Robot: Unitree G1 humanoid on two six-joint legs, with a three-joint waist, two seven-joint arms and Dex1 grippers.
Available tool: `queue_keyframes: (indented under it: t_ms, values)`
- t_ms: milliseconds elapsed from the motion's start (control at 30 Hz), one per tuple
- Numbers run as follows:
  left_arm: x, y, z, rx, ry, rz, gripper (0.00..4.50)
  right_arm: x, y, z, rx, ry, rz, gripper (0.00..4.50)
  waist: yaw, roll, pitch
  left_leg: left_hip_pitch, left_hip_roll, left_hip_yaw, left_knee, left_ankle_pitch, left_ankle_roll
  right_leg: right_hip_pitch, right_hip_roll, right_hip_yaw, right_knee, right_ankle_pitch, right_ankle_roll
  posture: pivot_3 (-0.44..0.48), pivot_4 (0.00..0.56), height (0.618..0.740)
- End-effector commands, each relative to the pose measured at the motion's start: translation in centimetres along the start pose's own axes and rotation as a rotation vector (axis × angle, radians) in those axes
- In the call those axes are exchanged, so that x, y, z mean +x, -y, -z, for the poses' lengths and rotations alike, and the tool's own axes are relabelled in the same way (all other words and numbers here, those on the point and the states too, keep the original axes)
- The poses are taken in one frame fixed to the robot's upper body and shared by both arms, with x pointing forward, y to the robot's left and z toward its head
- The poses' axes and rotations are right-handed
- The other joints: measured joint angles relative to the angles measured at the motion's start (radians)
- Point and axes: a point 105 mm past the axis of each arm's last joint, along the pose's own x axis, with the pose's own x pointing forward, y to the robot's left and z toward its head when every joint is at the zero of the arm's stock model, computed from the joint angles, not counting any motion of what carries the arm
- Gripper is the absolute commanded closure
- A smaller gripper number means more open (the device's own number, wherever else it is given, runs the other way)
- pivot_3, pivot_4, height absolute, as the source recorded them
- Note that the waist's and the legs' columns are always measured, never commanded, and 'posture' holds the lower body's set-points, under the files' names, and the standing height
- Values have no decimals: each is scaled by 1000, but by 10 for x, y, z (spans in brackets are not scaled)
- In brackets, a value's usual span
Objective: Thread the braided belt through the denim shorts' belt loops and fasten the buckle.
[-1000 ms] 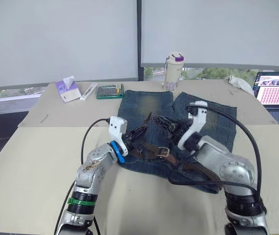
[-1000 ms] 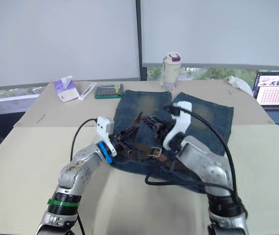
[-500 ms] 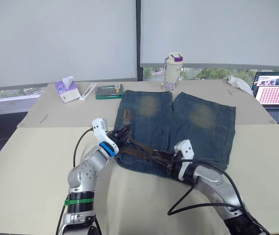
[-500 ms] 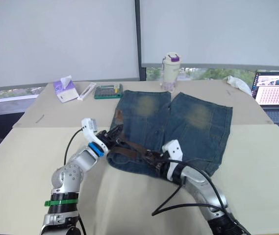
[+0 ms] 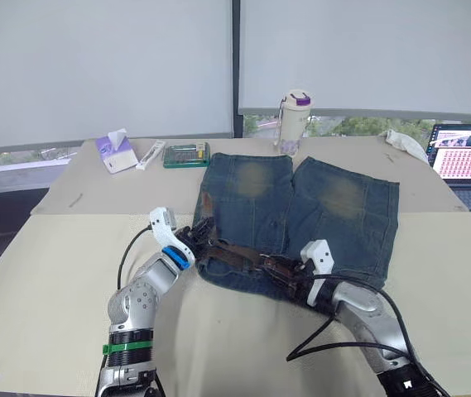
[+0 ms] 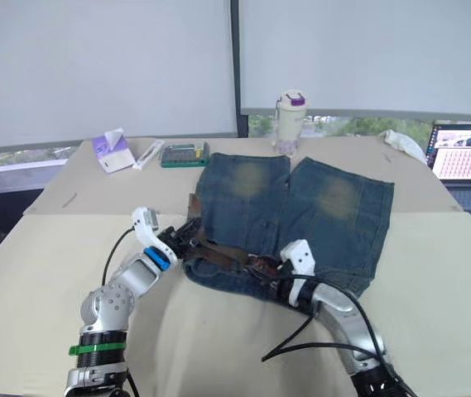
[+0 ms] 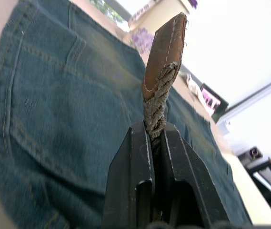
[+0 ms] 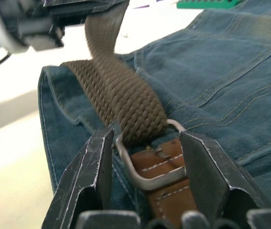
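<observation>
The denim shorts [image 5: 334, 198] lie flat on the table, legs pointing away and waistband nearest me. Across the waistband runs the braided belt [image 5: 235, 255]. My left gripper [image 5: 200, 236] is at the waistband's left end, shut on the belt just below its tapered leather tip [image 7: 166, 47], which sticks up past the fingers [image 7: 140, 171]. Near the middle, my right gripper [image 8: 146, 135] is open, one finger close on each side of the silver buckle [image 8: 147, 180]. The braid passes through the buckle. I cannot make out the belt loops.
Along the table's far edge stand a bottle [image 5: 294, 120], a tissue pack [image 5: 114, 151], a green box [image 5: 185, 154] and a white cloth [image 5: 405, 141]. A laptop [image 5: 467, 157] is open at far right. My right arm's black cable [image 5: 334, 339] lies on the near tabletop.
Both arms came down from above the shorts, which now lie flat. The right gripper dropped to the buckle at the waistband; the left drew back to the left end with the tip.
</observation>
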Motion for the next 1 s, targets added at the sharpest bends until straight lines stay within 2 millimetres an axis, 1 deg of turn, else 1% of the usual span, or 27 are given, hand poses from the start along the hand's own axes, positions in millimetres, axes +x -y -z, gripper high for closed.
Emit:
queue_keyframes:
  t_ms: [33, 133, 167, 400, 533, 633, 667, 833, 1000]
  values:
    - [0, 10, -7, 38, 15, 45, 4500, -5, 0, -12, -3, 31, -34, 3275, 1, 0, 0, 0, 0, 0, 0, 0, 0, 0, 0, 0, 0, 0, 0, 0, 150, 740]
    - [0, 9, -9, 39, 21, 41, 4500, -6, 1, -15, -10, 43, -37, 4247, -1, 0, 0, 0, 0, 0, 0, 0, 0, 0, 0, 0, 0, 0, 0, 0, 150, 740]
    - [0, 8, -9, 39, 22, 40, 4500, -7, 3, -15, -15, 43, -35, 4457, -1, 0, 0, 0, 0, 0, 0, 0, 0, 0, 0, 0, 0, 0, 0, 0, 150, 740]
    - [-3, 7, -5, 39, 12, 41, 4500, -15, 7, -16, -61, 10, -58, 4457, 0, 0, 0, 0, 0, 0, 0, 0, 0, 0, 0, 0, 0, 0, 0, 0, 150, 740]
    - [-4, 5, -3, 39, 8, 41, 4500, -16, 12, -24, -81, 41, -30, 4457, 0, 0, 0, 0, 0, 0, 0, 0, 0, 0, 0, 0, 0, 0, 0, 0, 150, 740]
    - [-4, 6, -1, 39, 3, 45, 4500, -14, 10, -32, -69, 64, -35, 4457, 0, 0, 0, 0, 0, 0, 0, 0, 0, 0, 0, 0, 0, 0, 0, 0, 150, 740]
    - [-4, 6, -1, 39, 3, 45, 4500, -14, 10, -32, -72, 60, -39, 4457, 0, 0, 0, 0, 0, 0, 0, 0, 0, 0, 0, 0, 0, 0, 0, 0, 150, 740]
    - [-4, 6, -1, 36, 5, 45, 4500, -18, 8, -13, -140, -50, -73, 4457, 2, 0, 0, -1, 0, 0, 1, 0, 0, 0, -1, 0, 0, 0, 0, 0, 150, 740]
    - [-4, 5, 0, 34, 3, 41, 4500, -11, 6, -13, -165, -66, -85, 4457, -1, 0, 0, 0, 0, 0, 1, 0, 0, 0, 0, 0, 0, 0, 0, 0, 150, 740]
